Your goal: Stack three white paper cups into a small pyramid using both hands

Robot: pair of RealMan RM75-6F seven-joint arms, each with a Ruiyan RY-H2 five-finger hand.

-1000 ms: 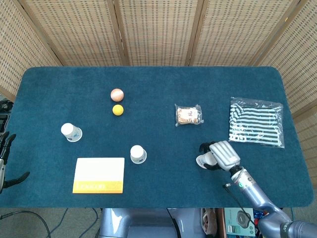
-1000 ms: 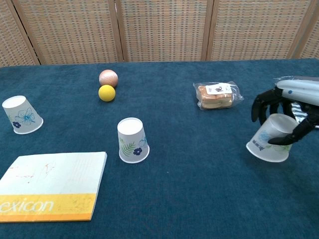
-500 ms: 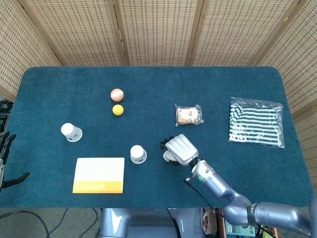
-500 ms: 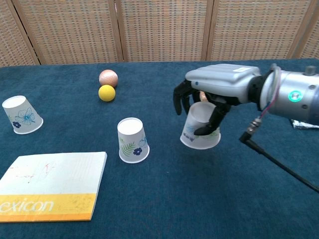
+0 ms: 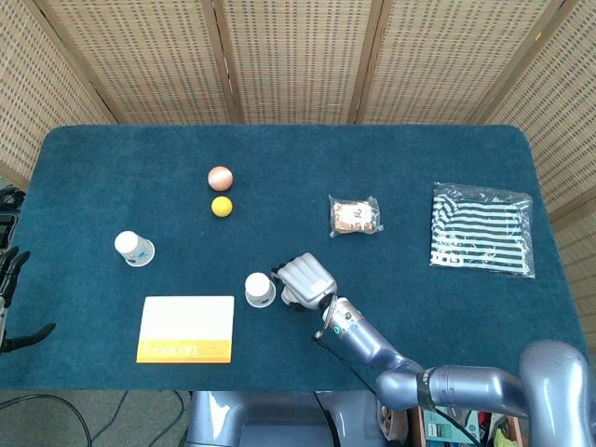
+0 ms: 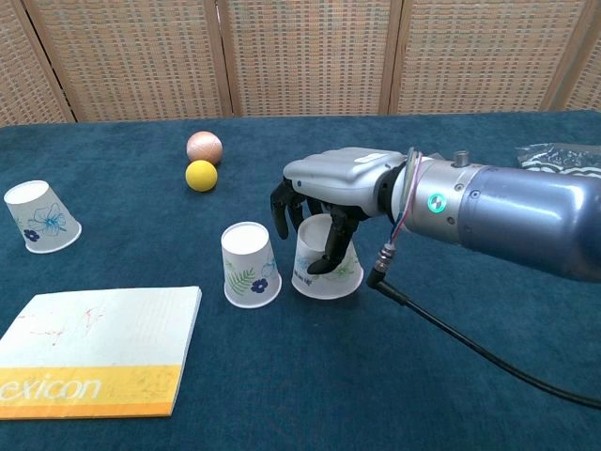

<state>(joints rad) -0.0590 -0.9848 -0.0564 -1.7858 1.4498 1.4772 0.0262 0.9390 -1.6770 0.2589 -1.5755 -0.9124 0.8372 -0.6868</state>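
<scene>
Three white paper cups, all upside down. My right hand (image 6: 331, 191) grips one cup (image 6: 327, 267) from above, right beside the middle cup (image 6: 250, 265) with a small gap between them. The held cup's rim is at the table surface or just above it; I cannot tell which. In the head view the right hand (image 5: 303, 277) hides most of that cup, next to the middle cup (image 5: 260, 290). The third cup (image 6: 39, 218) stands at the far left, also cup (image 5: 135, 249). My left hand (image 5: 9, 293) hangs off the table's left edge, fingers apart, holding nothing.
A yellow-and-white book (image 6: 94, 349) lies front left. A pink ball (image 6: 204, 147) and a yellow ball (image 6: 200, 175) sit behind the cups. A bread packet (image 5: 355, 216) and a striped bag (image 5: 481, 229) lie to the right. The right arm's cable (image 6: 488, 349) trails across the front.
My right hand has carried its cup leftward from the table's right side to just beside the middle cup and lowered it. The left hand has not moved.
</scene>
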